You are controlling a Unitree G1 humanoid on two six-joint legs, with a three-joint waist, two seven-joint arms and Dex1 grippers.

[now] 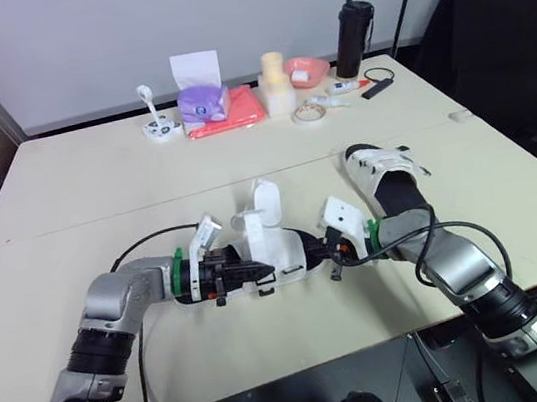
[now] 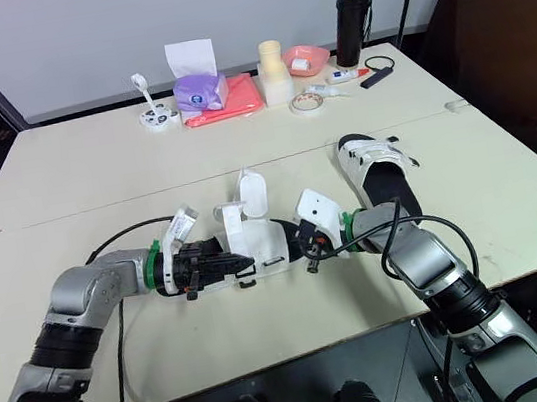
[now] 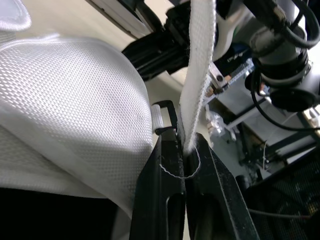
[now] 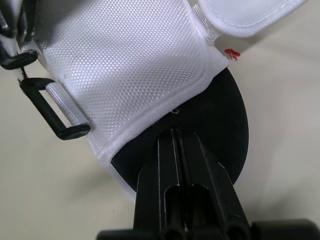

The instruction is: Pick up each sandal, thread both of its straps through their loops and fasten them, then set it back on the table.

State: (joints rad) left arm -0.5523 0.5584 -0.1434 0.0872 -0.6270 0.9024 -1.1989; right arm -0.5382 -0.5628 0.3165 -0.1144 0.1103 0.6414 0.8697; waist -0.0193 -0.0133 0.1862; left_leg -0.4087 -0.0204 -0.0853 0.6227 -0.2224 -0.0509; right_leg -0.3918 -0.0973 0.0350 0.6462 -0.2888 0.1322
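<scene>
White mesh sandal (image 1: 281,250) with a black sole sits between the two grippers, low over the near part of the table (image 1: 95,186); contact with the tabletop can't be told.

Left gripper (image 3: 185,145): jaws clenched on a white strap (image 3: 197,75). The strap runs straight out from the fingertips, pinched edge-on between them. A black loop (image 3: 167,117) sits just beside the jaw tips, against the sandal's mesh upper.

Right gripper (image 4: 175,135): jaws clamped tight on the edge of the black sole (image 4: 220,130) at the sandal's other end. The white mesh upper lies just past the tips. Another black loop (image 4: 50,107) hangs off the upper, to one side of the jaws. It has nothing threaded through it.

Head views: the grippers face each other, tips pointing inward at the sandal. Strap flaps (image 1: 267,201) stand up loose above it.

Second sandal (image 1: 387,178) lies flat on the table just beyond the right gripper, apart from both jaws.
</scene>
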